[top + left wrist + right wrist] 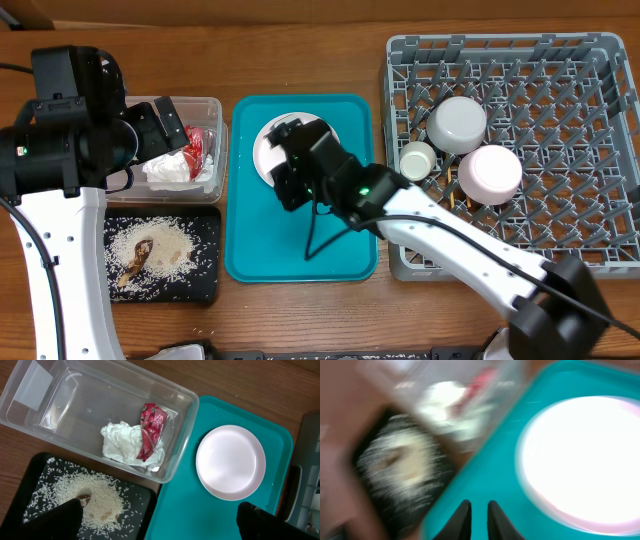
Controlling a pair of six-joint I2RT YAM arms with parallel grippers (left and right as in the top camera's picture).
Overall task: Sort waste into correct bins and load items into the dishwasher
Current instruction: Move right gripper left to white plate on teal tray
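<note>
The grey dish rack [590,150] is taking up the right side of the table, and the overhead and left wrist views are showing it. It is holding an upturned grey-green bowl [458,124], an upturned pink bowl [490,172] touching it, and a small white cup [416,160] sitting mouth-up just beside both.

The right arm [470,250] is stretching from the near right corner diagonally across the rack's front edge to the teal serving tray [250,230]. Its wrist is hanging over the pale pink plate [230,461] and is covering part of it from above. The right gripper [478,515] is pointing down at the tray just beside the plate. Its fingers are standing almost together, with only a slit of teal showing between them. That view is smeared by motion.

The left arm [60,150] is reaching up the left edge and is hovering over the clear plastic tub [75,405]. The left gripper [162,522] is spreading wide, one fingertip at each lower corner of its view.

The tub is holding a crumpled white napkin [120,442] with a red shiny wrapper [151,430] lying against it. Just short of the tub's near side, the black tray [140,505] is carrying loose white rice [100,497] and a brown scrap [138,258]. The left wrist view is showing the plate whole, lying flat on the teal tray.
</note>
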